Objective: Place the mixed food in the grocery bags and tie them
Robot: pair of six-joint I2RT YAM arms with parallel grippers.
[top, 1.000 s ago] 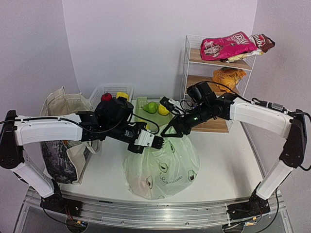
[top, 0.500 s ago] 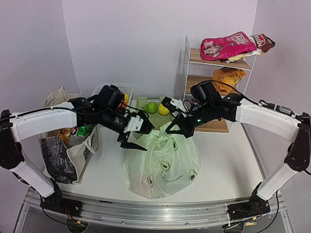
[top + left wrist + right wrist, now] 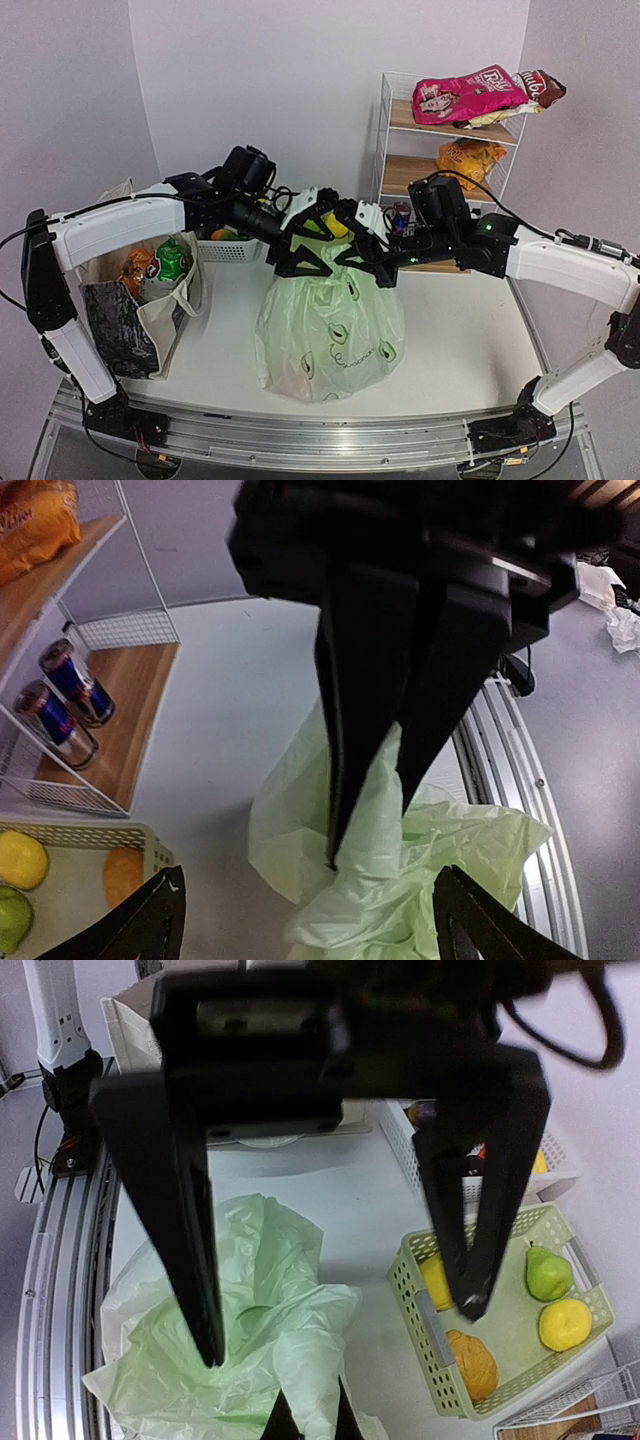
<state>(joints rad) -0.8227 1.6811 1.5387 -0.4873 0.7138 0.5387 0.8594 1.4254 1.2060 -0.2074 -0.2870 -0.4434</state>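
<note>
The left arm (image 3: pixel 110 228) is stretched from its base at the near left toward the middle, the forearm carried roughly level and the wrist turned to the right, and the left gripper (image 3: pixel 310 890) is opened wide, its fingers spread far apart. The right arm (image 3: pixel 565 262) is reached leftward to meet it, and the right gripper (image 3: pixel 308 1418) is closed, its fingertips pinched on a fold of the plastic bag (image 3: pixel 250 1300). The two grippers are set close together, face to face, above the middle.
</note>
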